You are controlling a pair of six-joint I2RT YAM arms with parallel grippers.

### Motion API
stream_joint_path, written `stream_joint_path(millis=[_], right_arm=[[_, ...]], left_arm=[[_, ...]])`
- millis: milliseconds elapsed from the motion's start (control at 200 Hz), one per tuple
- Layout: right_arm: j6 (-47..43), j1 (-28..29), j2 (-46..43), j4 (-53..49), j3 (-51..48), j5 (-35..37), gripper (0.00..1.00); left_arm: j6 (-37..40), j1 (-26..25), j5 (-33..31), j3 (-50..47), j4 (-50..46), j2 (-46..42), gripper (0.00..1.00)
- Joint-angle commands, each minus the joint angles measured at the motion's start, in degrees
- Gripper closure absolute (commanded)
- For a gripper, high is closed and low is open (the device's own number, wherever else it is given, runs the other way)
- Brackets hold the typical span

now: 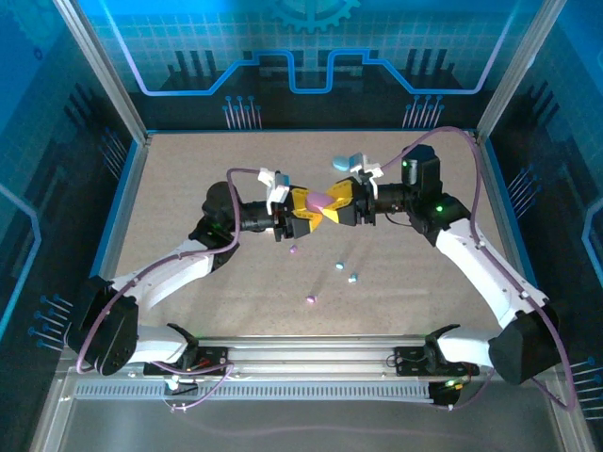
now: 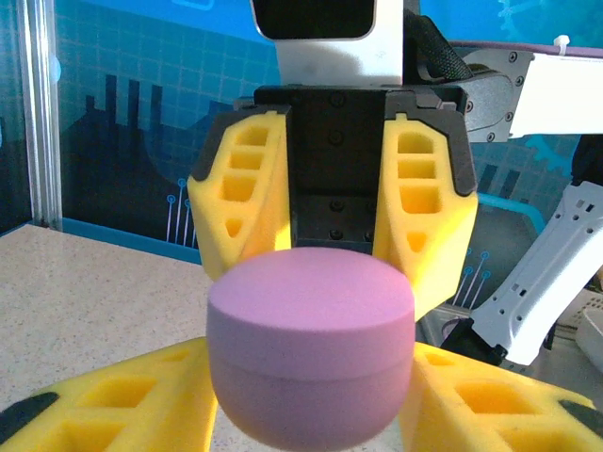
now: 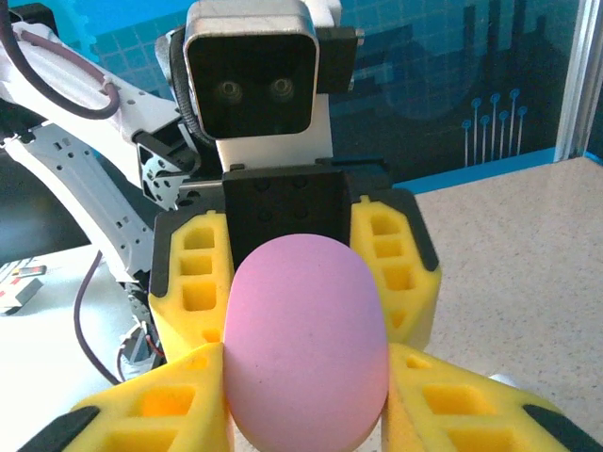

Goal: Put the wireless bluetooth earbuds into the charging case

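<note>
A closed purple charging case (image 1: 323, 201) hangs above the middle of the table between both grippers. My right gripper (image 1: 341, 200) is shut on it from the right, its yellow fingers (image 3: 443, 405) pressed against both sides of the case (image 3: 306, 339). From the left, my left gripper (image 1: 306, 217) reaches around the same case (image 2: 311, 348), and its pads (image 2: 122, 395) touch both sides of the case. Several tiny earbuds lie on the table below: a purple one (image 1: 293, 250), two light blue ones (image 1: 339, 266) (image 1: 353, 278), and another purple one (image 1: 311, 299).
A light blue case (image 1: 343, 161) sits on the table just behind the right gripper. The speckled tabletop (image 1: 188, 188) is walled by blue panels and aluminium posts. Purple cables loop over both arms.
</note>
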Motion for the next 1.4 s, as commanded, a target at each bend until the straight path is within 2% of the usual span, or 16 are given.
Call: stream_joint_path(millis=[0, 325, 525, 615, 765, 825, 1081, 1226, 1391], right_arm=[[-2.5, 0.0, 0.8, -4.3, 2.4, -2.7, 0.62], [-2.6, 0.5, 0.8, -3.8, 2.4, -1.9, 0.62], [-1.9, 0.6, 0.1, -2.3, 1.9, -1.4, 0.62], [-1.9, 0.6, 0.1, -2.3, 1.7, -1.3, 0.62], [-0.2, 0.5, 0.0, -2.7, 2.2, 2.3, 0.60], [1.0, 0.2, 0.2, -3.9, 2.9, 4.9, 0.58], [4.6, -1.0, 0.5, -4.1, 3.3, 6.7, 0.51], [4.7, -1.0, 0.4, -4.5, 3.1, 9.2, 0.48], [1.6, 0.1, -0.6, -5.4, 2.7, 13.6, 0.49]], left_arm=[[1.5, 0.5, 0.9, 0.1, 1.9, -1.3, 0.46], [1.6, 0.5, 2.7, 1.4, -1.4, -1.2, 0.57], [2.2, 0.4, 3.4, 1.5, -2.9, -1.0, 0.58], [2.2, 0.4, 3.9, 2.0, -3.5, -0.8, 0.64], [3.2, 0.4, 4.5, 1.7, -4.4, -1.1, 0.68], [4.2, 0.4, 4.5, 1.5, -5.1, -1.5, 0.68], [6.8, 0.4, 4.4, 1.3, -7.5, -2.6, 0.69], [6.7, 0.5, 4.3, 1.5, -7.9, -2.6, 0.68], [6.4, 0.4, 4.5, 1.7, -8.1, -2.5, 0.69]])
